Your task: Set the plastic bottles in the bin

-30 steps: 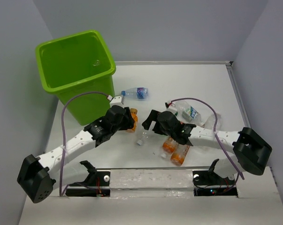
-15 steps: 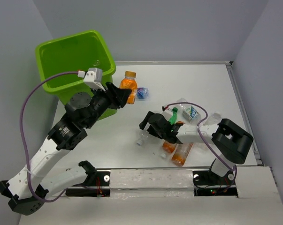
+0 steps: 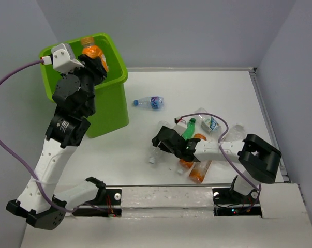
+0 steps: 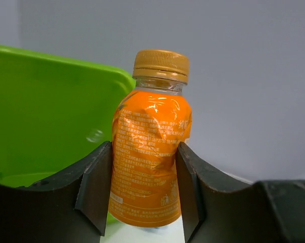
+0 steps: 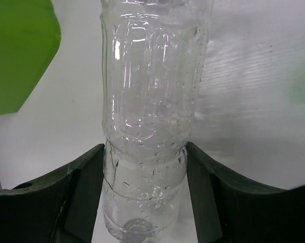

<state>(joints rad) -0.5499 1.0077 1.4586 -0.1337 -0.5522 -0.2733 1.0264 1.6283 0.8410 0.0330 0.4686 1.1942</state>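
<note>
- Grey walls (image 4: 253, 76) behind; left jaws clamp an orange drink bottle (image 4: 149, 147), lime-green bin (image 4: 46, 116) just beyond and below them.
- Best to pass the rim (image 4: 91, 68) before opening (cap (image 4: 161, 63) upright).
- Right jaws pinch a clear bottle (image 5: 152, 101).

A white table (image 3: 197, 93) is enclosed on three sides by plain grey walls (image 3: 197, 31). A thin grey rim (image 3: 197, 68) is seen along its far edge.
</note>
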